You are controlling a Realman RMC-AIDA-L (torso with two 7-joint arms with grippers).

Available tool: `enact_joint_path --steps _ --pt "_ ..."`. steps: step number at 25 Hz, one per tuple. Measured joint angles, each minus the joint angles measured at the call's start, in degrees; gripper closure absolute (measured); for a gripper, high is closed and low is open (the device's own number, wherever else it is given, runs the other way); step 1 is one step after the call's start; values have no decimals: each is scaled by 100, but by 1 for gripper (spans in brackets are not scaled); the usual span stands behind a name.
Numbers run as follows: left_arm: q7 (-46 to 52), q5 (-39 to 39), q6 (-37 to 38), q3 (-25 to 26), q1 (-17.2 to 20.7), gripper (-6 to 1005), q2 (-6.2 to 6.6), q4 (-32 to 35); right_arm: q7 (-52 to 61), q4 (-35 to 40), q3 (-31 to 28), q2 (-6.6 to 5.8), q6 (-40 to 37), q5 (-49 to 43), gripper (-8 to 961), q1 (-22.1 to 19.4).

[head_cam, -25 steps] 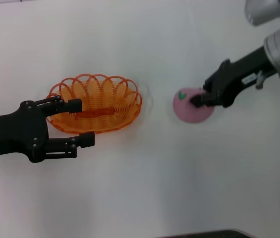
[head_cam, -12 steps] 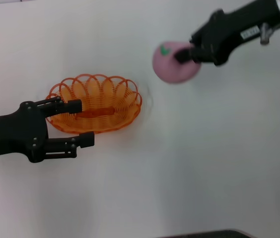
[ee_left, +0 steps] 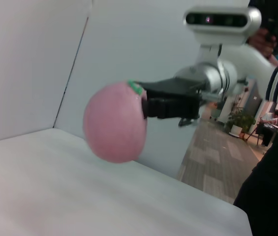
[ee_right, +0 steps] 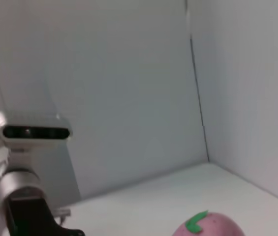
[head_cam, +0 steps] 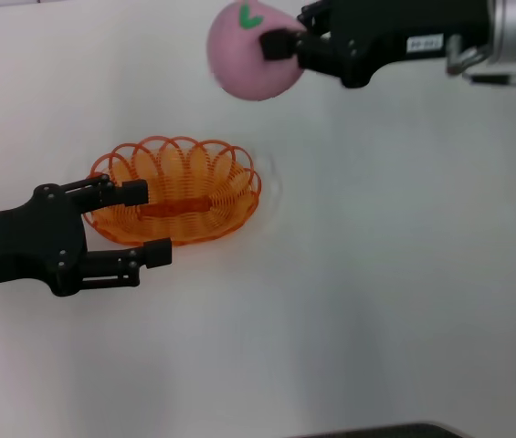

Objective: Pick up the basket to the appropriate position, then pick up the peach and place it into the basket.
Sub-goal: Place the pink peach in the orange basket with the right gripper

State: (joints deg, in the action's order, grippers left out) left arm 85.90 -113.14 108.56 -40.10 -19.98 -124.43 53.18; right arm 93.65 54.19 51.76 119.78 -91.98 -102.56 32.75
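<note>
My left end effector (head_cam: 143, 224) sits nearest, fingers apart, straddling the near-left rim of the oval orange wire-loop basket (head_cam: 177, 190) on the white tabletop (head_cam: 376, 274). Farther back, my right end effector (head_cam: 280, 43) is clamped on the round pink peach with a green leaf mark (head_cam: 250, 50), held high beyond the basket, not over it. Risks: grip looks shallow, so the peach could slip; releasing from this height could bounce it out or off my left fingers.

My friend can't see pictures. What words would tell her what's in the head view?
The right gripper holds a pink peach in the air, up past the orange basket on the white table. The left gripper sits open at the basket's near rim.
</note>
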Motion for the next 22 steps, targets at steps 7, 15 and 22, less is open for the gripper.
enact_joint_path --steps 7,15,22 --pt "-10 16 -12 29 -12 120 2 0 -2325 -2626 67 44 679 660 907 290" --pt "-36 24 15 76 3 120 7 0 -3840 -4562 87 119 1857 796 907 846" --pt "-39 35 28 82 26 119 7 1 -4277 -5019 79 125 2128 858 906 1006"
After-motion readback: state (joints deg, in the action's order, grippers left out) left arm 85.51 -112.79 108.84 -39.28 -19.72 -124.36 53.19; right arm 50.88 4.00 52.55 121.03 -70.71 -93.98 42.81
